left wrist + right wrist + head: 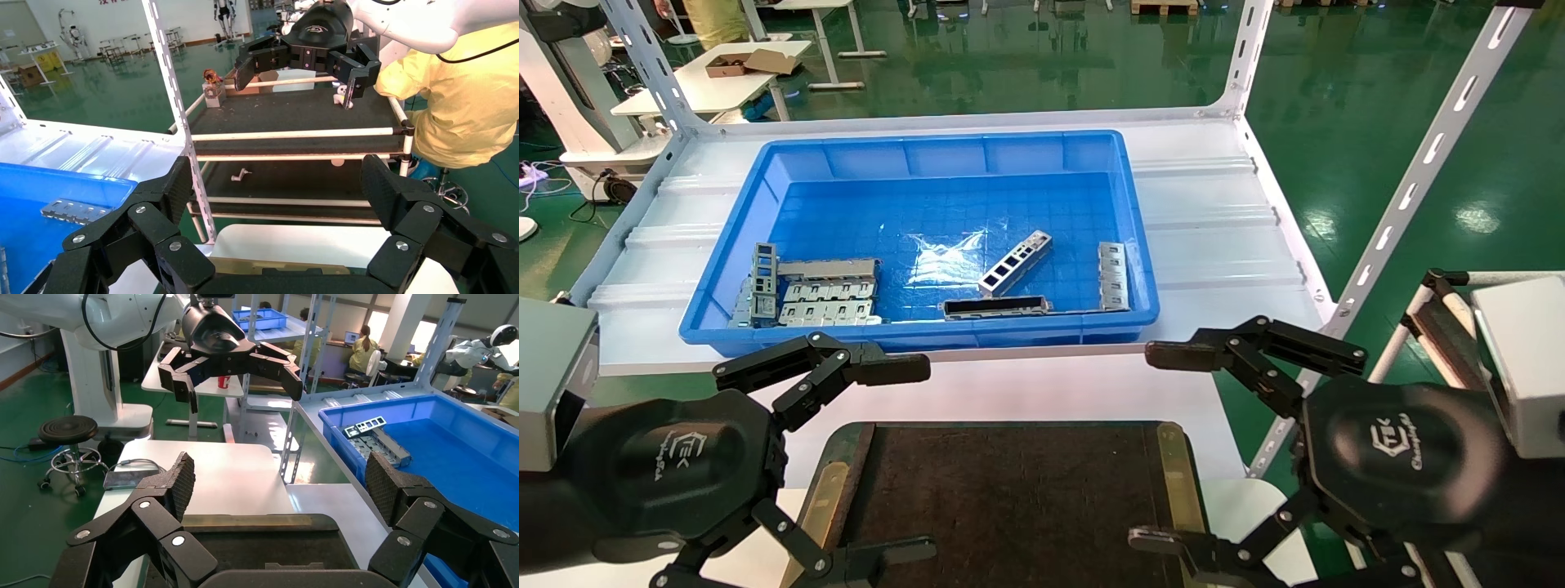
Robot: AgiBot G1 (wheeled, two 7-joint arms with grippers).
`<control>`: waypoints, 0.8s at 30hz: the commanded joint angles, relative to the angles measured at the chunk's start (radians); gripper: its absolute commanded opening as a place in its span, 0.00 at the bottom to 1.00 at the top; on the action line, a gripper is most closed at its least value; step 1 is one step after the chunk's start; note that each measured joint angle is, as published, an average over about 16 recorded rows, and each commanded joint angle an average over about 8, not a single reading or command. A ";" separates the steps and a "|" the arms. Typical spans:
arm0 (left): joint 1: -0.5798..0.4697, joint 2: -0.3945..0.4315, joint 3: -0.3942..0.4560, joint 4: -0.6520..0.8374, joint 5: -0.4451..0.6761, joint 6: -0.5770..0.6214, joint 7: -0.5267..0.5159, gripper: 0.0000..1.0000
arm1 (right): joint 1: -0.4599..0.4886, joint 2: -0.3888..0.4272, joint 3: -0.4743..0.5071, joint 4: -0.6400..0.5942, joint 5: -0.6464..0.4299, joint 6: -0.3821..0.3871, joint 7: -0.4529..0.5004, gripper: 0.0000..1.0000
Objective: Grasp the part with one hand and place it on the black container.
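Nothing is done yet: the part (1015,263) lies in the blue bin (1140,269), the black container (1009,498) is bare, and your left tool (866,465) and right tool (1173,445) hang wide, empty

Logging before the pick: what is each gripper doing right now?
Left gripper: open, empty, over the black container.
Right gripper: open, empty, at the container's right edge.

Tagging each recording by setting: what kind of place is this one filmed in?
Probably a factory-style robot lab or training floor: a glossy green floor, slotted metal racking around the bench, and a blue bin of metal parts. Both grippers, left and right, hang open over the black container.
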 commanded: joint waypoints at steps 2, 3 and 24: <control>0.000 0.000 0.000 0.000 0.000 0.000 0.000 1.00 | 0.000 0.000 0.000 0.000 0.000 0.000 0.000 1.00; 0.000 0.000 0.000 0.000 0.000 0.000 0.000 1.00 | 0.000 0.000 0.000 0.000 0.000 0.000 0.000 1.00; 0.000 0.000 0.000 0.000 0.000 0.000 0.000 1.00 | 0.000 0.000 0.000 0.000 0.000 0.000 0.000 1.00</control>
